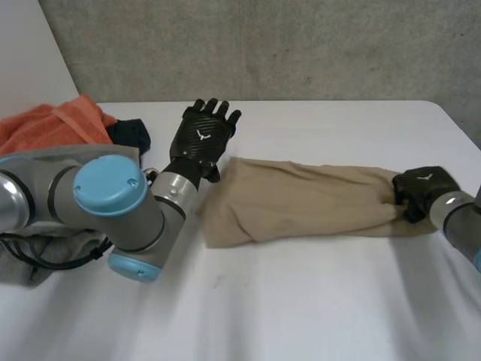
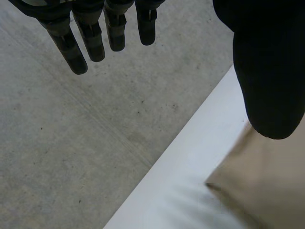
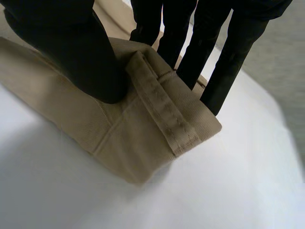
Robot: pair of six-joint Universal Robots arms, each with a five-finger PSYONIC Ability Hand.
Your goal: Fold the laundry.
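Note:
A tan pair of trousers [image 1: 301, 199] lies folded in a long strip across the middle of the white table [image 1: 316, 301]. My left hand [image 1: 203, 137] hovers just past the strip's left end, open, its straight fingers [image 2: 90, 40] spread and holding nothing. Below its thumb [image 2: 269, 71] lies a corner of the tan cloth [image 2: 267, 186]. My right hand [image 1: 422, 189] sits on the strip's right end. There its thumb [image 3: 71, 52] presses on the waistband [image 3: 162, 109] while the fingers [image 3: 233, 52] come down behind the folded edge, pinching the cloth.
An orange cloth [image 1: 56, 124] and a dark garment [image 1: 129, 134] are piled at the table's far left. A grey cloth [image 1: 45, 252] lies under my left arm. Beyond the table's far edge [image 2: 181, 143] there is grey concrete [image 2: 95, 143].

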